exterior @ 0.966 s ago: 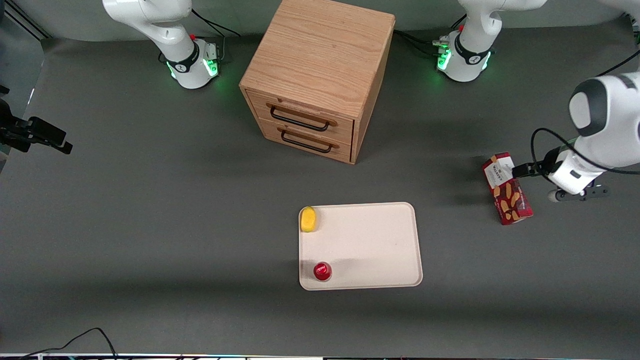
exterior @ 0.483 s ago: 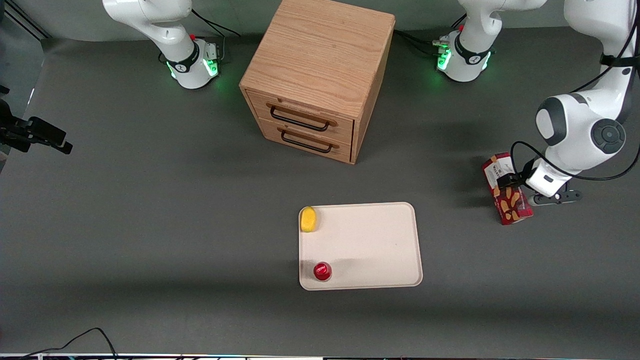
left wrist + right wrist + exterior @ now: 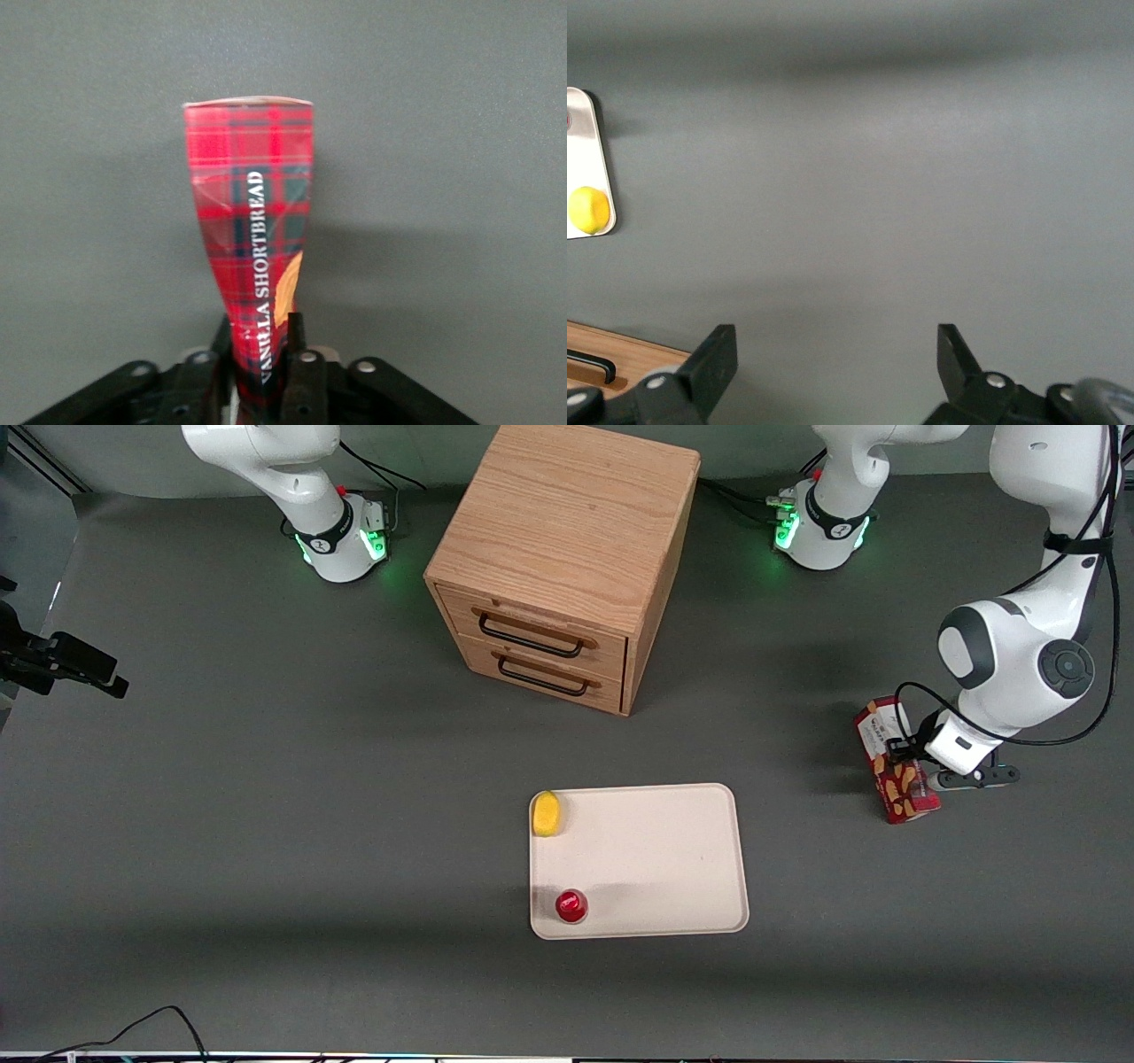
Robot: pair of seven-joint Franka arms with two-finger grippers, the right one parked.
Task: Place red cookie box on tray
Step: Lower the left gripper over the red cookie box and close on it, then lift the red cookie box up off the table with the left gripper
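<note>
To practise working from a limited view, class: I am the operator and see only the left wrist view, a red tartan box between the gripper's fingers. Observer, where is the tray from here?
Observer: The tray lies apart from the red cookie box, toward the parked arm's end of the table and a little nearer the front camera.
Operator: Is anything on it?
Observer: A yellow object and a small red cup sit along its edge toward the parked arm's end.
Operator: Where does the gripper hold the box?
Observer: The gripper grips it near its white label end, toward the working arm's end of the table.
</note>
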